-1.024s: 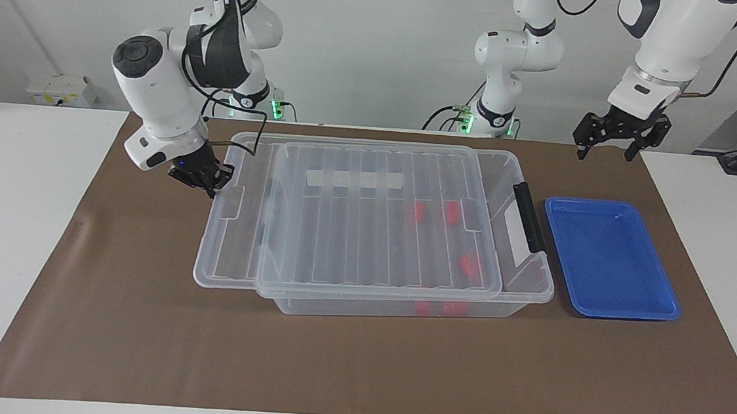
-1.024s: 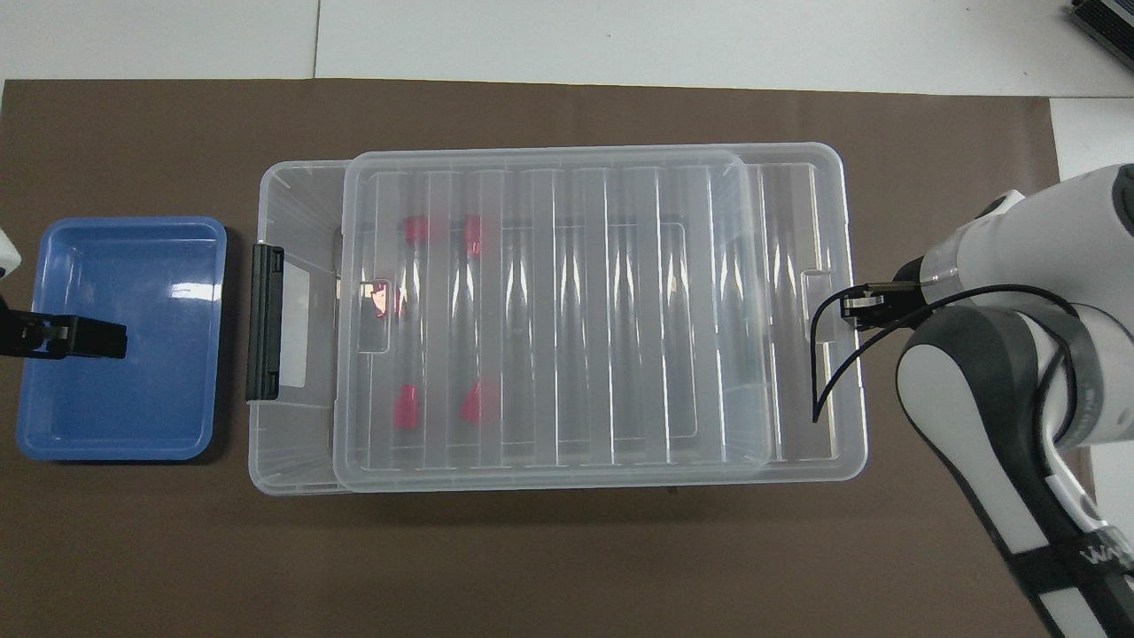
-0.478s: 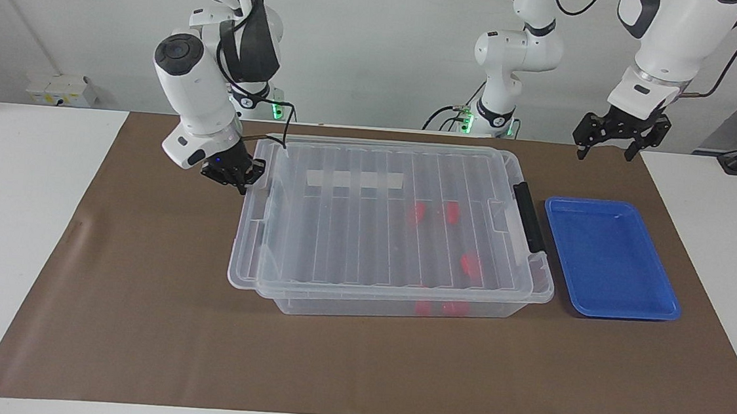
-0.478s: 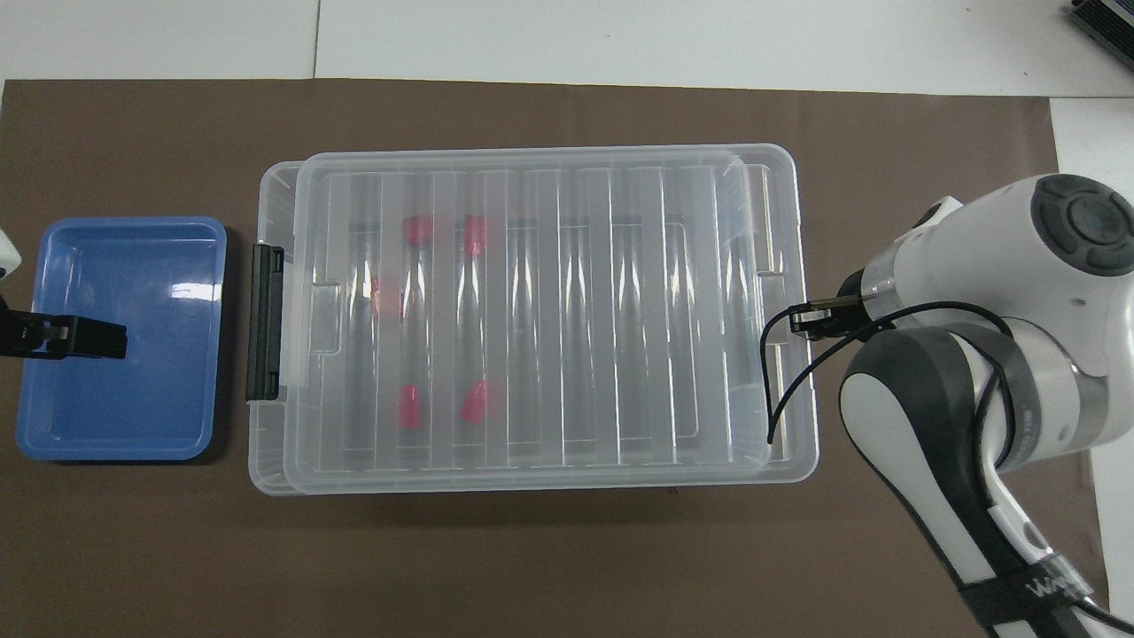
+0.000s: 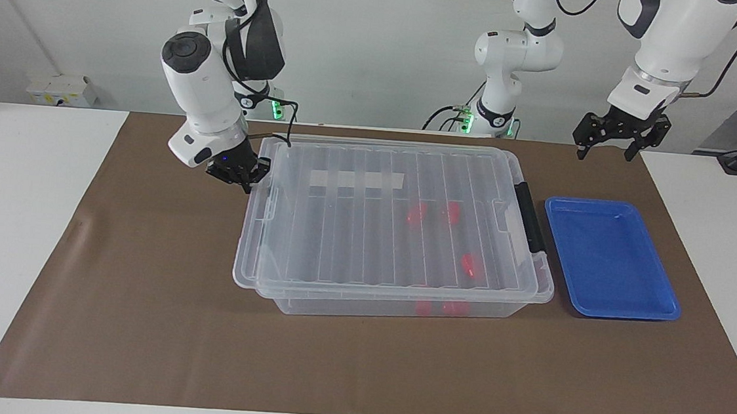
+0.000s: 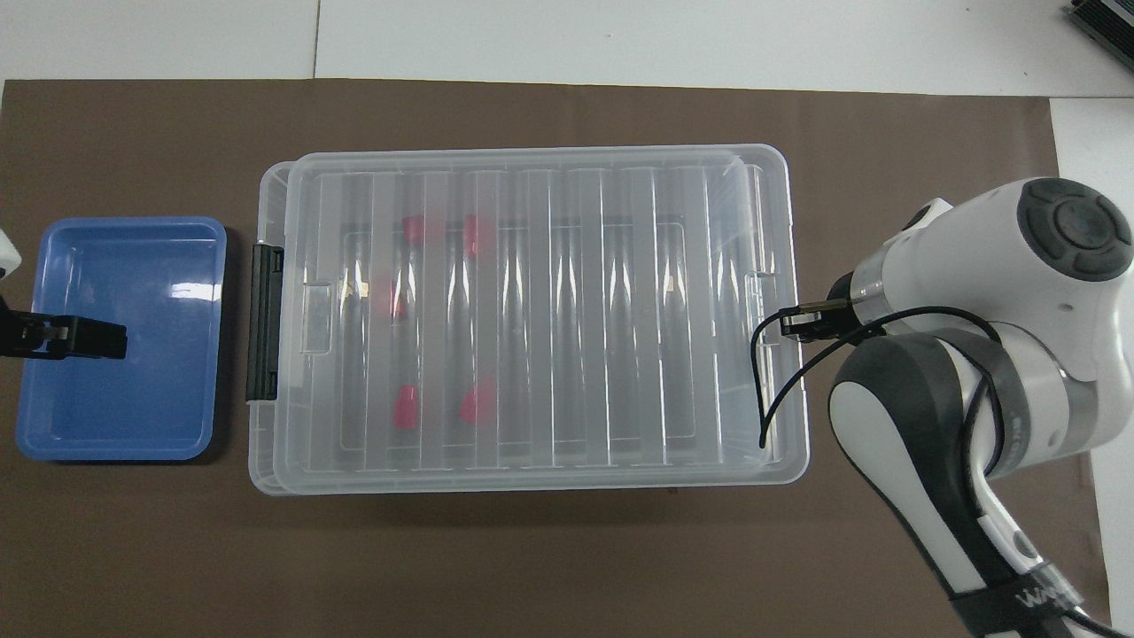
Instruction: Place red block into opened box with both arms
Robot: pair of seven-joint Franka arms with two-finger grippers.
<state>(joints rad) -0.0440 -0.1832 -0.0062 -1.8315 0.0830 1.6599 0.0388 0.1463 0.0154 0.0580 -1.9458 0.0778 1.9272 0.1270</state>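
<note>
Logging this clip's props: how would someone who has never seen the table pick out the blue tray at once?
Start from the big clear storage bin in the middle of the brown mat. Past the bin's black end handle, toward the left arm's end of the table, lies the blue tray. It alone is solid blue, shallow, lidless and holds nothing; the bin is clear with red blocks inside.

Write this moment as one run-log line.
right pincer: shut, at ribbed clear lid edge | left pincer: open, waiting over blue tray | red plastic blocks: inside clear storage bin
</note>
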